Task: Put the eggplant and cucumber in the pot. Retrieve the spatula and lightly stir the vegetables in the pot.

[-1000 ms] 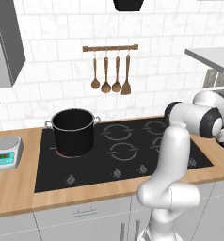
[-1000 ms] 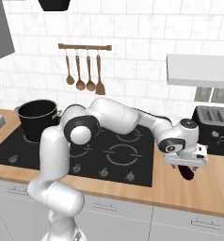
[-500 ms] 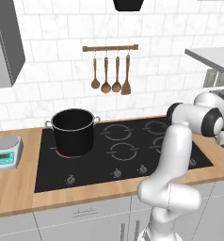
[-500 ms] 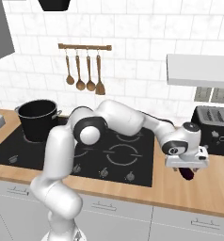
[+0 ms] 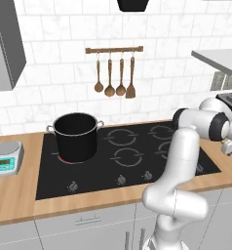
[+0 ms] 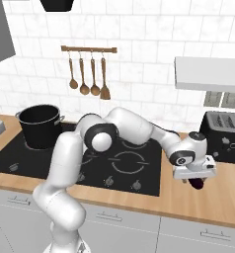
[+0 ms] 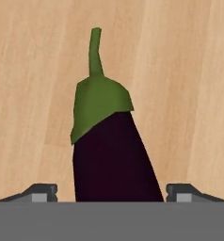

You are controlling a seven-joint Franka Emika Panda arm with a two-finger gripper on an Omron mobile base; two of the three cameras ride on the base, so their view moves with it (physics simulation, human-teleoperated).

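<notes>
Close under our hand, to the right of the black glass hob (image 6: 65,163), the dark purple eggplant with its green cap and stem (image 7: 108,155) lies on the pale wooden counter (image 7: 189,70). Our two-finger gripper (image 7: 112,193) sits low over it, one dark finger tip (image 7: 38,192) on either side of the purple body, with a gap showing at each side. The jaws stand wide around the eggplant; whether they have a hold on it yet we cannot tell. We judge that we are at the first pick, with nothing yet done.

Farther off, on the hob's left rear ring, the large black cylindrical stockpot with grey loop handles (image 5: 76,136) waits, and no vegetable shows in it. Beyond the hob, light-brown wooden spoons and a turner (image 5: 114,80) hang on a wall rail. Both vegetables, the spatula and the stirring are all left.
</notes>
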